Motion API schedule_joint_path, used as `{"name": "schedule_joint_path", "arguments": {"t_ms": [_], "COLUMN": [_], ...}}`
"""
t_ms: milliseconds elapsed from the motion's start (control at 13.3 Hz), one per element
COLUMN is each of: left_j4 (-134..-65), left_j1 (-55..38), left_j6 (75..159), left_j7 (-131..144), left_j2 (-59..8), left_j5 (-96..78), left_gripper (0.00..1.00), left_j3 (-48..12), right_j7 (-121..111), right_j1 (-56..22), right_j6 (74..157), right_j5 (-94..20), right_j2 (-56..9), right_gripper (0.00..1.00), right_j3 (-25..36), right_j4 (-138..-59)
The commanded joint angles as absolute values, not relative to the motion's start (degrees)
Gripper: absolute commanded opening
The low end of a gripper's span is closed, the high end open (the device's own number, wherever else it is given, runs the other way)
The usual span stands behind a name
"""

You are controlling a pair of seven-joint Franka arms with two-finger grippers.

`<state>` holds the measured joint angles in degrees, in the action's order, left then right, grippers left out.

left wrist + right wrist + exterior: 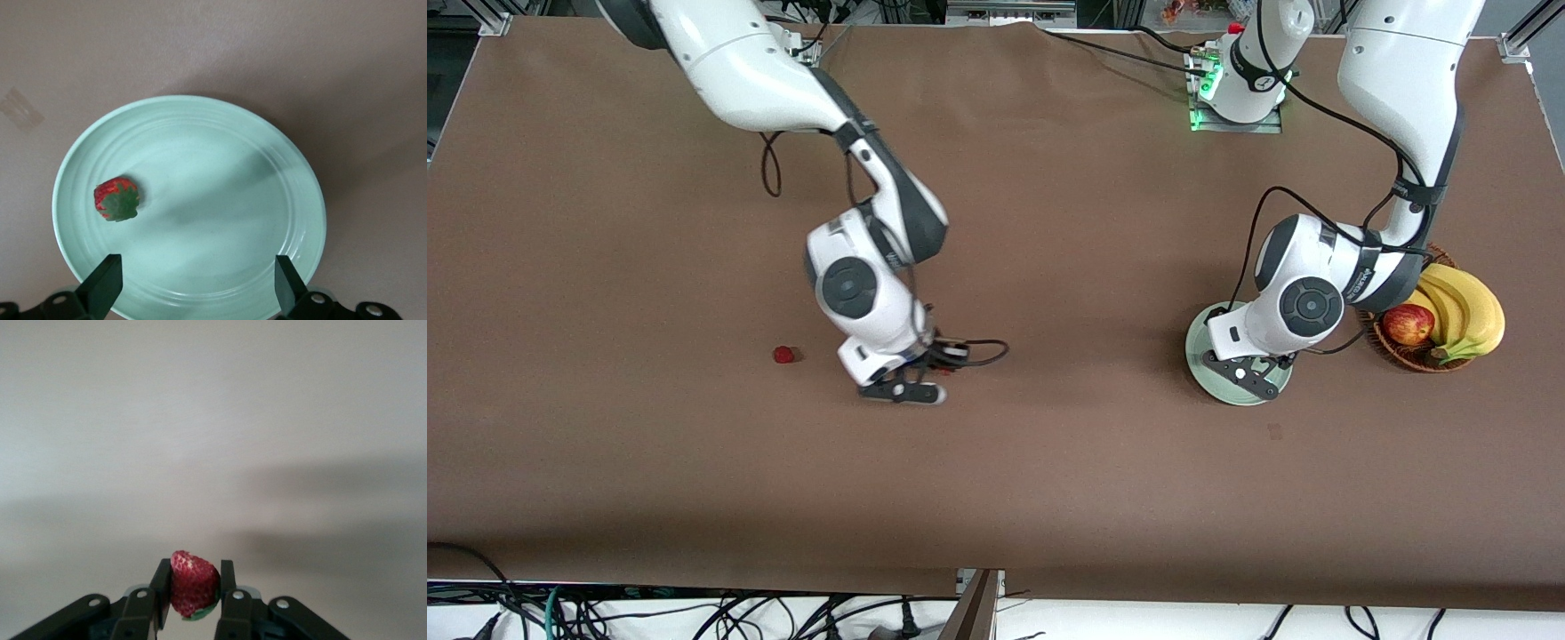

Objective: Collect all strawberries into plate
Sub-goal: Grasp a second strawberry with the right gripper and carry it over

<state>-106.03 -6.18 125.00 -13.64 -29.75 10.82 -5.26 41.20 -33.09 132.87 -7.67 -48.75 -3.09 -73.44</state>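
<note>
1. Three small red strawberries with green tops: one on the round pale mint-green plate [293,193], one strawberry [193,583] clamped in the right gripper [193,590], one loose strawberry [783,355] on the brown table [1049,489].
2. Left gripper [193,280] hovers over the plate, fingers spread, holding nothing.
3. One brown wicker basket [1400,354] holds one red-yellow apple [1408,324] and one bunch of yellow bananas [1467,311].
4. No legible writing.
</note>
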Motion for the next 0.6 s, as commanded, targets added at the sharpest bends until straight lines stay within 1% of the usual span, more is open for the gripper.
{"name": "schedule_joint_path", "arguments": {"t_ms": [0,225,375,525], "left_j4": [-105.74,-104.33,-104.33,-104.24], "left_j1": [-5.89,-6.06,-6.77,-6.86], "left_j6": [124.63,123.05,123.05,123.05], "left_j7": [-13.71,-13.45,-12.31,-8.55], "left_j2": [-28.48,-28.13,-28.04,-27.95], "left_j5": [6.45,-0.5,-4.3,-4.48], "left_gripper": [1.0,1.0,1.0,1.0], "left_j3": [-5.63,-5.71,-5.8,-7.11], "right_j7": [52.43,58.52,62.21,63.46], "right_j1": [-38.12,-42.79,-44.64,-46.66], "right_j6": [139.46,141.85,145.52,148.7], "right_j5": [-8.61,-8.61,-8.61,-8.61], "right_j2": [-52.9,-56.59,-58.35,-59.76], "right_gripper": [0.2,0.21,0.21,0.21], "right_j3": [-2.55,-2.55,-2.55,-2.46], "right_j4": [-69.45,-65.22,-64.51,-64.51]}}
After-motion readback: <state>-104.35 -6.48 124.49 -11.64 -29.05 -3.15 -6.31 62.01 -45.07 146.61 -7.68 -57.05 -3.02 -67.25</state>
